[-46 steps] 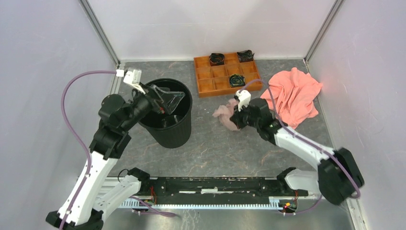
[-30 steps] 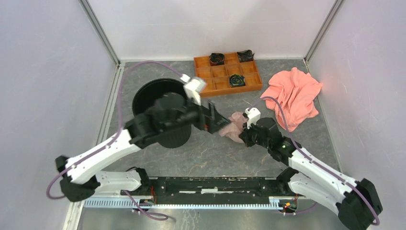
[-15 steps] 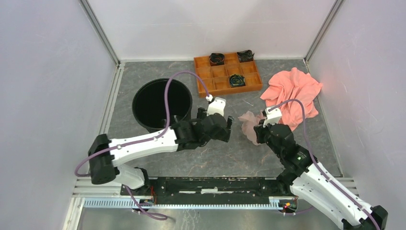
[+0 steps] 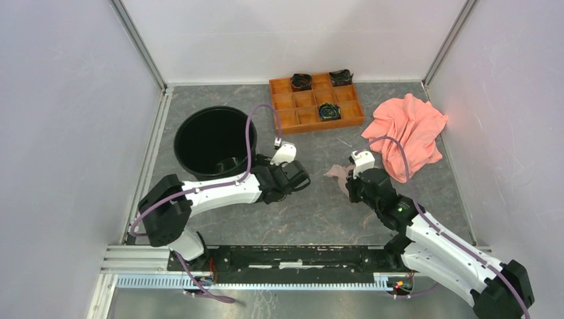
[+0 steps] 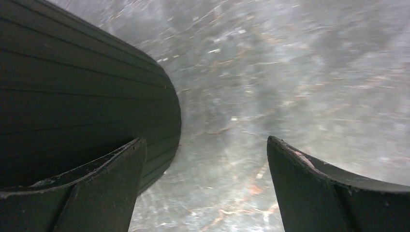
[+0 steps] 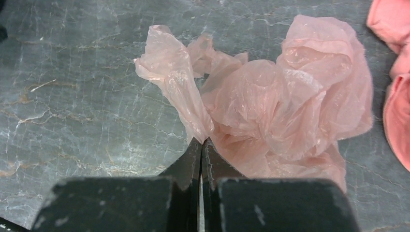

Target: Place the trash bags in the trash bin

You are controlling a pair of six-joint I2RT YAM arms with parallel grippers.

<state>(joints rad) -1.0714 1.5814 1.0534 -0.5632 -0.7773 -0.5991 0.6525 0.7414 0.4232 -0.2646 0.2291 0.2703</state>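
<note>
At left, the round black plastic trash bin (image 4: pixel 199 114) stands upright, its dark inside hard to read. Just beside its ribbed wall (image 5: pixel 72 96) hangs the left gripper (image 4: pixel 297 179), jaws spread wide and empty over grey marbled table; that wrist view is blurred. Right of centre, the right gripper (image 6: pixel 201 142) has its jaws pressed together, pinching a twisted fold of the thin, crinkly, translucent pale pink trash bag (image 6: pixel 270 96), well apart from the bin. The bag looks featherlight, limp and slippery; bunched folds probably give the safest hold. From above, the wrist hides most of it (image 4: pixel 336 173). Whether it touches the table is unclear.
</note>
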